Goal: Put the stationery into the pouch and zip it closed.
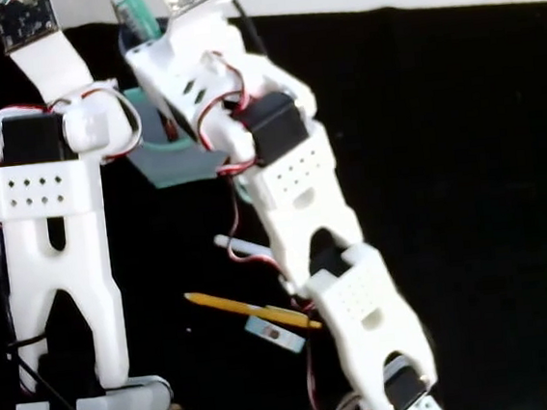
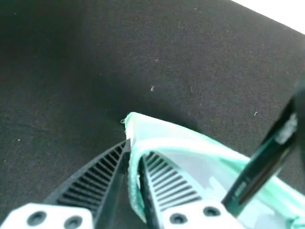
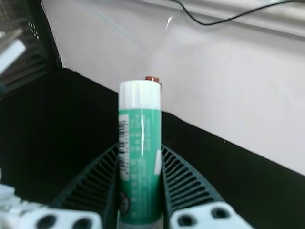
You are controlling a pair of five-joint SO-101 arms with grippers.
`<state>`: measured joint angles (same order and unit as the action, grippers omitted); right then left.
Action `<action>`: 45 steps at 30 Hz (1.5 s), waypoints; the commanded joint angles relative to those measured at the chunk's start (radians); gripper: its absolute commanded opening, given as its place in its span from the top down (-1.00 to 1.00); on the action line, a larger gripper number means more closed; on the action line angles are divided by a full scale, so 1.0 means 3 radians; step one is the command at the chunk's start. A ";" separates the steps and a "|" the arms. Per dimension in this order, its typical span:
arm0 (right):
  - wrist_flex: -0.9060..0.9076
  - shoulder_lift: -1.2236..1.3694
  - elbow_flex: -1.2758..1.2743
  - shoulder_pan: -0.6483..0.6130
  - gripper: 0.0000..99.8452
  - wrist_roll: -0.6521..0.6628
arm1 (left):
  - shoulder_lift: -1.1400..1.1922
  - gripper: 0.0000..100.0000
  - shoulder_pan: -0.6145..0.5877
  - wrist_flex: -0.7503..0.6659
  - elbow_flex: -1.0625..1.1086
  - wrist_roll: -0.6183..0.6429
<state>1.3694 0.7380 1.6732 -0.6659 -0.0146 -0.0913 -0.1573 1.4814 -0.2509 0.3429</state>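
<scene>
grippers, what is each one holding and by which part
Left gripper pinches the pouch by its rim; right gripper grips the glue stick around its green body.

The right gripper (image 3: 139,149) is squeezing the green-and-white glue stick (image 3: 139,157). The left gripper (image 2: 133,152) is pinching the light green pouch (image 2: 190,152) at its edge. The yellow pencil (image 1: 250,311) is lying flat.

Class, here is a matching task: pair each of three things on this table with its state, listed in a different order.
Things:
1. glue stick
2. pouch
3. pencil

States:
A. lying on the black table
B. held in the right claw
C. pinched at its edge by the left claw

Pairs: 1-B, 2-C, 3-A
</scene>
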 commanded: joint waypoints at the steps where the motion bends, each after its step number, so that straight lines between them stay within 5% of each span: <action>1: 0.0197 -0.0013 0.0320 -0.0110 0.98 -0.0020 | 0.0038 0.99 -0.0110 -0.0082 0.0008 -0.0005; 16: 0.0437 0.0013 0.0325 -0.0212 0.98 -0.0020 | 0.0038 0.99 -0.0202 -0.0087 0.0008 0.0138; 31: -0.0371 0.0330 0.0320 -0.0038 0.98 0.0000 | 0.0038 0.99 -0.0182 -0.0066 0.0013 0.0118; 45: -0.0294 0.0616 0.0325 -0.0043 0.97 0.0005 | 0.0038 0.99 -0.0187 -0.0184 0.0176 0.0113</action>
<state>1.2620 0.9083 1.6855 -0.7135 -0.0130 -0.0913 -0.2033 1.4293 -0.2171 0.3813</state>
